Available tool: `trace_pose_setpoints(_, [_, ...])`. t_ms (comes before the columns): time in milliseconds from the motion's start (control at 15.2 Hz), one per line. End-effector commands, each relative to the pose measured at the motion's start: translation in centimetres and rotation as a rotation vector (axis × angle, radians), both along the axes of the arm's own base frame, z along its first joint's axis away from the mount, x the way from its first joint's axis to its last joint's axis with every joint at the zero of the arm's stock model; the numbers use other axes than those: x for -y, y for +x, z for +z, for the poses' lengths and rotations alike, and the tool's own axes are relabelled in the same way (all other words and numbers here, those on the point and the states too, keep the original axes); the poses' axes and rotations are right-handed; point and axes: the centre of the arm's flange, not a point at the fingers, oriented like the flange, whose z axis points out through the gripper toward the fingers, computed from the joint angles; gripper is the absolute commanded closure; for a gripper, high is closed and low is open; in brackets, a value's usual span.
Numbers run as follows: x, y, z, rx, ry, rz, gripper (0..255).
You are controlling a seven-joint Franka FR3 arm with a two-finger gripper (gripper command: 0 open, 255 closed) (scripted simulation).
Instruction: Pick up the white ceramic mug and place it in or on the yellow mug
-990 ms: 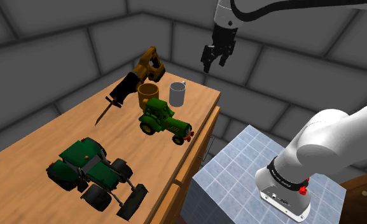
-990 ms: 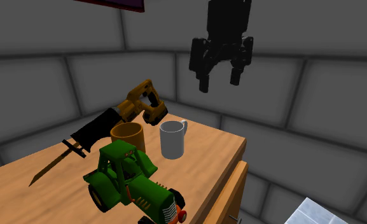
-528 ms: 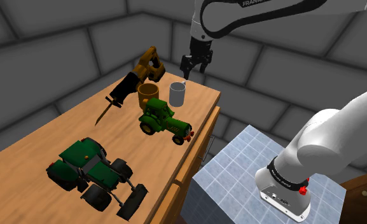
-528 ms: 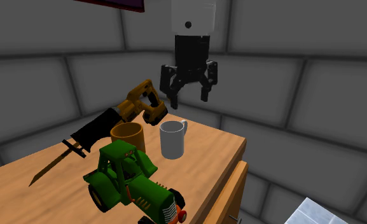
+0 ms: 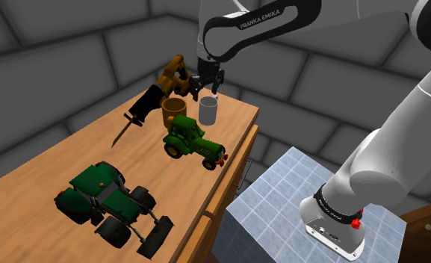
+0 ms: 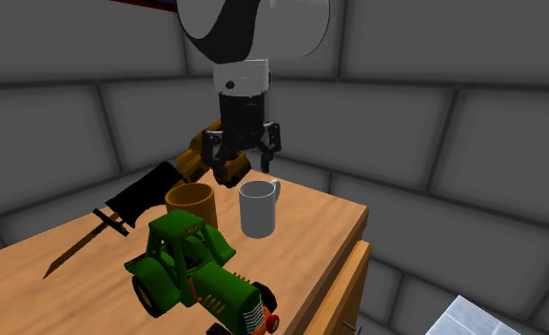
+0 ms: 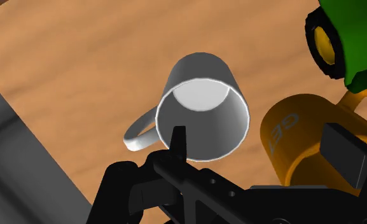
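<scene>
While the gripper (image 6: 240,160) hangs open and empty above the white mug (image 6: 257,211), the yellow mug (image 6: 192,204) stands just beside it.

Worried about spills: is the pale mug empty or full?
Empty: the mug stands upright, and its bare bottom shows through the open mouth.

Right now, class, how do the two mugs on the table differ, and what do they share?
The white mug is pale grey-white; the yellow mug is orange-yellow. The white mug stands nearer the table's edge at the shoulder view's right; the yellow mug nearer the saw. Both stand upright, side by side, on that wooden table.
</scene>
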Motion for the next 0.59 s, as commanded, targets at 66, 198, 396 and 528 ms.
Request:
trace_pose_setpoints(66, [-0.3, 1.0, -1.9, 0.001, 0.002, 0.000, 0])
trace_pose_setpoints(198, [-0.3, 1.0, -3.0, 0.001, 0.002, 0.000, 0])
trace_pose_setpoints(396, [-0.3, 1.1, -4.5, 0.001, 0.002, 0.000, 0])
trace_pose_setpoints(528, [-0.3, 1.2, -4.8, 0.001, 0.002, 0.000, 0])
